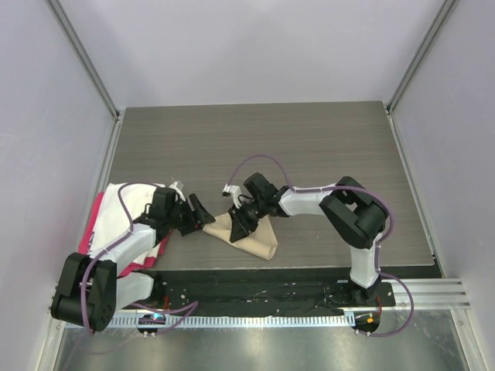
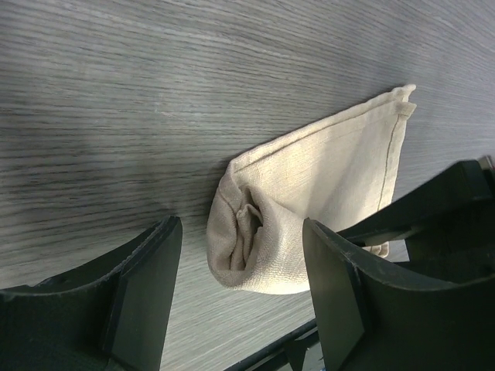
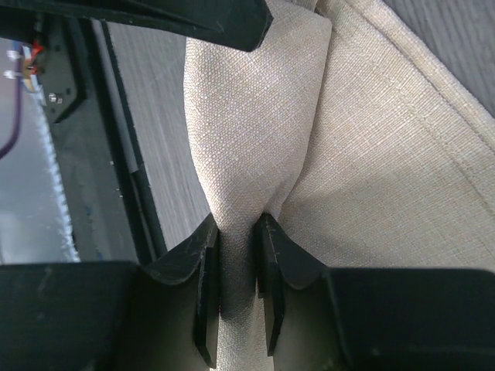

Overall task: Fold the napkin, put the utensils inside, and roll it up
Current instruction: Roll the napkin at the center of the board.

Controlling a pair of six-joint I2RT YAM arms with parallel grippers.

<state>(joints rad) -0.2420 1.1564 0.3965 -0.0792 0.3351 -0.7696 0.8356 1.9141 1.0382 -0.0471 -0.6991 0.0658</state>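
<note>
Your napkin (image 1: 255, 238) lies rolled near the bench's (image 1: 309, 139) front edge, wide bare room behind it. Only the right wrist view shows your right hand (image 3: 236, 232) clamped on a fold; the left wrist view shows your left hand (image 2: 238, 228) apart, facing the roll's end.

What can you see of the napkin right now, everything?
The napkin is plain beige woven cloth with stitched hems, folded into a rough triangle and loosely rolled at one end. It lies on the wood-grain table between the arms. The right gripper is shut on a raised fold; the rolled end sits between the fingers of the open left gripper, contact unclear.
</note>
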